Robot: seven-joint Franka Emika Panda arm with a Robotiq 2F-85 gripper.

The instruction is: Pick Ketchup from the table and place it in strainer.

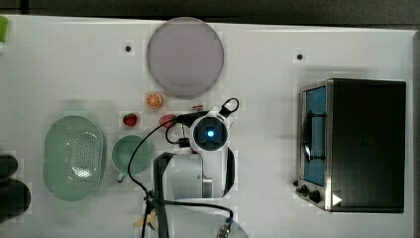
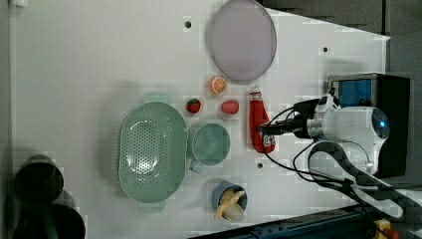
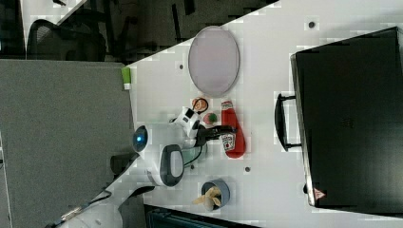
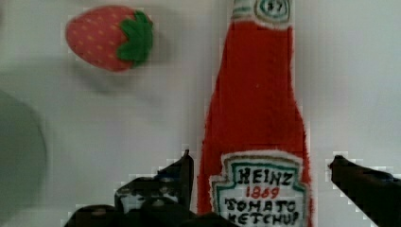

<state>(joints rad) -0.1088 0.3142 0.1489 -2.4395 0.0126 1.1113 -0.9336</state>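
Gripper [image 4: 260,189] open, fingers either side of the ketchup [image 4: 257,118] label, gap visible on one side. Ketchup lies flat on the table [image 2: 99,59], cap toward the plate [image 2: 242,40]. Strainer [image 2: 152,149] at 9 o'clock in the left view, beyond the mug [image 2: 210,144]

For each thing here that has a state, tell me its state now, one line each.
Ketchup: lying flat on the table, between the fingers, not lifted.
gripper: open, one finger on each side of the bottle.
strainer: upright, nothing inside.
mug: upright, nothing inside.
plate: bare.
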